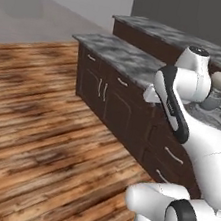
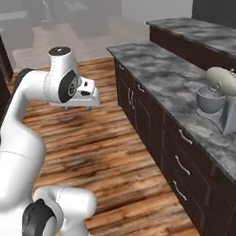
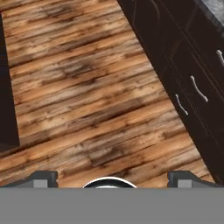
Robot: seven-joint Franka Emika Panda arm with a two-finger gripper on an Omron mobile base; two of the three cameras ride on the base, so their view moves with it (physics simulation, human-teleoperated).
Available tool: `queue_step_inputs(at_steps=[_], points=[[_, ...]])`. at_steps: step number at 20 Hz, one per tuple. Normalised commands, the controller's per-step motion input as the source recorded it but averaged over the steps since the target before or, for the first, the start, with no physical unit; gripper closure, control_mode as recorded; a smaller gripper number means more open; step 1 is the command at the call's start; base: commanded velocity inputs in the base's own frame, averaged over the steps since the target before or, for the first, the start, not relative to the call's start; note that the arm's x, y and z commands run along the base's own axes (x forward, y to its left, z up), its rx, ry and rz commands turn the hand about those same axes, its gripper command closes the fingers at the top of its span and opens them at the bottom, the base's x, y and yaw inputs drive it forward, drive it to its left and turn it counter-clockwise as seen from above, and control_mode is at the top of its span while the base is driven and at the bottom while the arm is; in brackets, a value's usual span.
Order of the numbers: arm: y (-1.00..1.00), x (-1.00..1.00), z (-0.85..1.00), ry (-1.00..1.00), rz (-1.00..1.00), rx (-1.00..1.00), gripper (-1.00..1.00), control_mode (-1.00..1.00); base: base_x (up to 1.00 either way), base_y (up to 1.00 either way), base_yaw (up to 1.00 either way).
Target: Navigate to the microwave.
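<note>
The tool [image 3: 112,179], fingers apart and empty, hangs over wood floor left of the counter [image 2: 167,76] carrying a stand mixer [image 2: 224,99]; the microwave's direction cannot be told.

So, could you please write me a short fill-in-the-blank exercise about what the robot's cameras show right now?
1. The stand mixer stands on the grey stone ____.
2. The floor is made of ____ planks.
3. The hand holds ____, its fingertips wide apart above the floor.
4. The cabinets under the counter are dark ____.

Missing words: counter; wooden; nothing; brown
</note>
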Motion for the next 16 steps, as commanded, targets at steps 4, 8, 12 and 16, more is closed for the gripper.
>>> queue_step_inputs(at_steps=[4, 8, 12, 16], points=[[0.0, 0.0, 0.0, 0.0, 0.0, 0.0, -1.0, 1.0, -0.22, 0.5, 0.49], [0.0, 0.0, 0.0, 0.0, 0.0, 0.0, -1.0, 1.0, -0.32, 0.58, 0.46], [0.0, 0.0, 0.0, 0.0, 0.0, 0.0, -1.0, 1.0, -0.19, 0.7, 0.41], [0.0, 0.0, 0.0, 0.0, 0.0, 0.0, -1.0, 1.0, -0.03, 0.81, 0.34]])
